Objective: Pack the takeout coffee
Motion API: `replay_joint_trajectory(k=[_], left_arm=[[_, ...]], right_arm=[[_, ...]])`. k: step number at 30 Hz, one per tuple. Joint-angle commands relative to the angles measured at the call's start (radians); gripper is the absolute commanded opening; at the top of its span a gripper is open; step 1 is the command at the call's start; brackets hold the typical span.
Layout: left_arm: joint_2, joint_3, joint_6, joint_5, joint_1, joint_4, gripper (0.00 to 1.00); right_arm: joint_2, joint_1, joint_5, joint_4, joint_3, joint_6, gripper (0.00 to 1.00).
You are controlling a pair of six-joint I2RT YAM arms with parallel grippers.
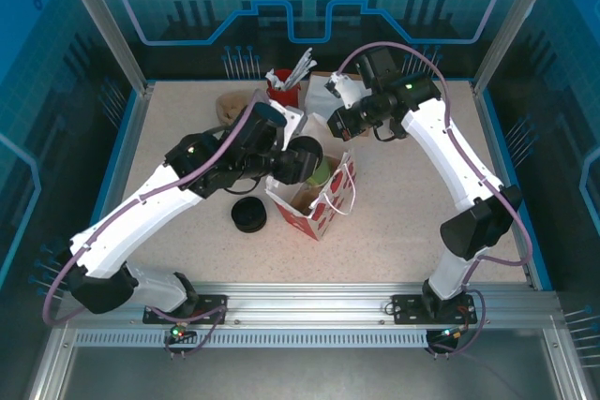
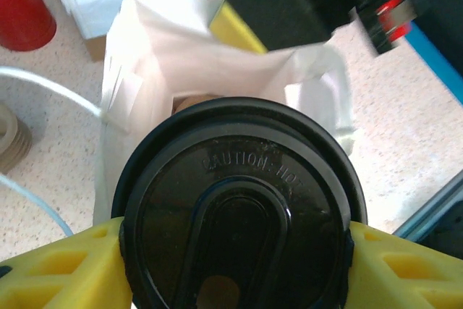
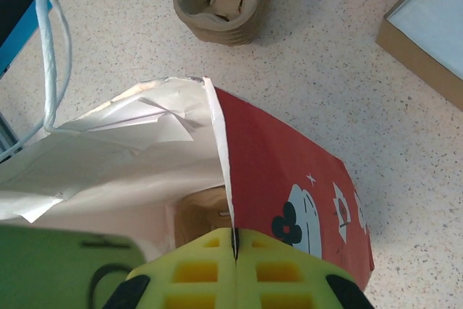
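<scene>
top external view shows the left gripper (image 1: 298,162) squeezing the coffee cup (image 1: 309,156) by its sides, right over the open mouth of the red and white paper bag (image 1: 319,208). i cannot tell if the cup's bottom is inside the bag. left wrist view shows yellow fingers (image 2: 61,269) pressed on both sides of the black lid (image 2: 239,200). right wrist view shows the right gripper (image 3: 233,258) pinched tight on the top edge of the bag's red wall. a stack of lids (image 1: 249,215) sits on the table (image 1: 403,222) just beside the bag.
</scene>
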Motion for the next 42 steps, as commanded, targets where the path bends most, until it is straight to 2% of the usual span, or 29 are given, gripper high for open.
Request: replay_joint_trajectory(k=[1,6,10,15,32,42], left_arm=[[-0.058,-0.062,-0.001,-0.039,0.004,0.071,0.62],[-0.105,-0.138,-0.011,-0.071,0.004,0.127,0.61],[-0.139,-0.175,-0.020,-0.130,0.005,0.150,0.61],[-0.168,-0.225,-0.010,-0.151,0.003,0.195,0.61],[-0.145,-0.277,0.018,-0.216,-0.024,0.235,0.60],[-0.141,-0.343,-0.005,-0.209,-0.052,0.280,0.60]], right_arm=[[-0.008,0.016,-0.057,-0.025,0.024,-0.057,0.00],[-0.040,0.019,-0.113,0.041,-0.030,-0.070,0.00],[-0.056,0.024,-0.110,0.064,-0.049,-0.065,0.00],[-0.050,0.038,-0.108,0.062,-0.036,-0.069,0.00],[-0.012,0.090,-0.118,0.083,0.027,-0.084,0.00],[-0.003,0.114,-0.110,0.083,0.034,-0.082,0.00]])
